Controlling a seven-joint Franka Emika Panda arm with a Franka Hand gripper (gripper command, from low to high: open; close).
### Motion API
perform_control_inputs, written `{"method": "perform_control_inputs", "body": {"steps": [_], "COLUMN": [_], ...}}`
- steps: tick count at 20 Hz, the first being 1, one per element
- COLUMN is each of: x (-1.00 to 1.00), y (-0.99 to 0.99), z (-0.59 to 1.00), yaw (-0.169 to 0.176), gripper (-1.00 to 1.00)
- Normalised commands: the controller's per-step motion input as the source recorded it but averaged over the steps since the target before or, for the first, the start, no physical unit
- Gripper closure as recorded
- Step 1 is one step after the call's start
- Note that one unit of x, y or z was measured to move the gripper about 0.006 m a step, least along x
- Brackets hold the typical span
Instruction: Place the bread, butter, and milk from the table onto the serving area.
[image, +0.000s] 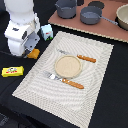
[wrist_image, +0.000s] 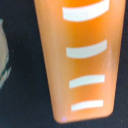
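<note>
The bread (wrist_image: 85, 60), a golden-orange loaf with pale slashes, fills the wrist view, lying on the black table (wrist_image: 20, 100). In the exterior view only its end (image: 34, 54) shows under my gripper (image: 31, 48), which is low over it; the fingers are too hidden to tell whether they are open or shut. The white milk carton (image: 46, 31) stands just beyond the bread, and its edge shows in the wrist view (wrist_image: 2, 57). The yellow butter packet (image: 12, 71) lies on the table at the exterior view's left. The beige serving area (image: 95, 85) holds a tan plate (image: 68, 65), fork (image: 62, 78) and knife (image: 80, 57).
A brown wooden board (image: 75, 22) with grey pots (image: 66, 7) (image: 91, 14) lies behind the placemat. A tan bowl (image: 123, 17) sits at the far right of the exterior view. The arm's white body (image: 21, 25) stands over the table's left part.
</note>
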Motion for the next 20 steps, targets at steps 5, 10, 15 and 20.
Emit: {"method": "perform_control_inputs", "body": {"steps": [5,10,15,20], "x": [-0.14,-0.11,0.00,0.01], "y": [0.00,0.00,0.00,-0.02], "z": [-0.35,-0.21,0.00,0.00], "yaw": [0.024,0.022,0.001,0.000], "gripper": [-1.00,1.00,1.00,1.00]}}
